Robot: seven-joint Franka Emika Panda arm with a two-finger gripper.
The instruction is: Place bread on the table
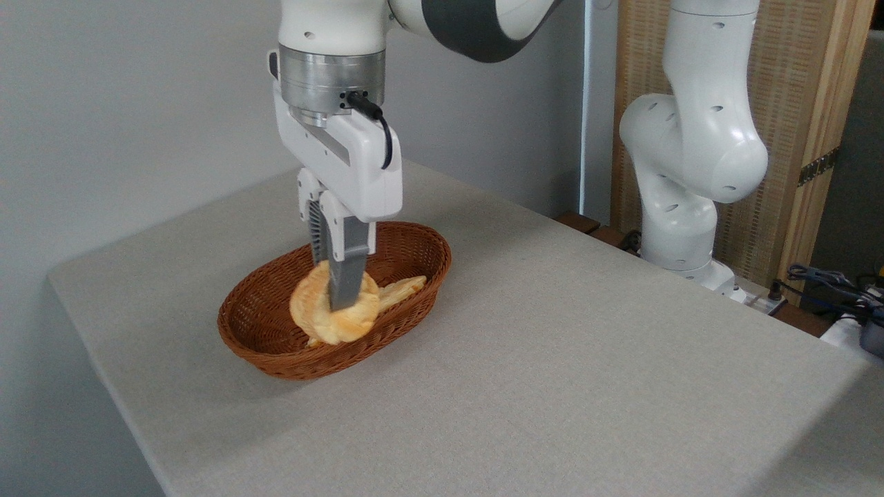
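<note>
My end effector [343,304] points straight down above the wicker basket [262,331], its two grey fingers [345,273] closed on the bread [324,314]. The nearer finger lies flat across the front of the bun; the other one is hidden behind it, so I can only see part of it, higher up by my white hand housing. The bread is a round, golden, knobbly bun with a cracked crust, and it is held tilted, almost on edge, over the basket. I cannot tell whether its lower edge touches the basket floor or hangs clear of it.

Just beside the bun, toward the right end of the basket, the tip of a paler, flatter loaf [404,288] shows from behind it, lying low against the woven wall.

The basket is oval and brown, and rests on the worktop [552,359] in its left half, with its long axis running diagonally from front left to back right. The worktop is light grey, matt and finely textured, with a rounded corner at the left.

My arm rises from the wrist out of the top of the view, and its white base [684,228] stands past the worktop's right rear edge. Cables [829,283] lie at the far right, before a wooden panel.
</note>
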